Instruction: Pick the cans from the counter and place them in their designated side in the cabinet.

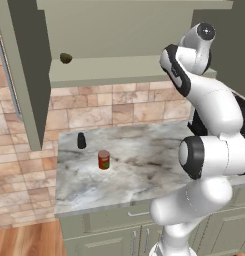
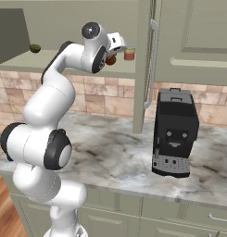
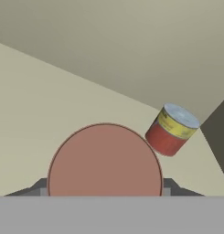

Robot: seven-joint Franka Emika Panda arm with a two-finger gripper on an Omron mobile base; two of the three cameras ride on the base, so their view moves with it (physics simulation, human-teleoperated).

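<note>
Item, plain red can [image 3: 104,160]: we are gripping it in the closed hand [image 2: 116,52] over the cabinet shelf [image 3: 49,105], judging it best lowered upright before releasing, just short of the red-and-yellow can [image 3: 172,129] ahead, while the labelled can [image 1: 104,159] is waiting far below on the worktop [image 1: 144,165].

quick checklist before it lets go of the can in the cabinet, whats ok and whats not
1. Plain red can between the gripper fingers: ok, it sits between both in the hand view.
2. Can over the cabinet shelf: ok, shelf lies under it.
3. Can resting on the shelf: cannot tell.
4. Gap to the red-and-yellow can: ok, apart in the hand view.
5. Cabinet door open: ok.
6. Labelled can put away: not ok, it stands on the counter.
</note>
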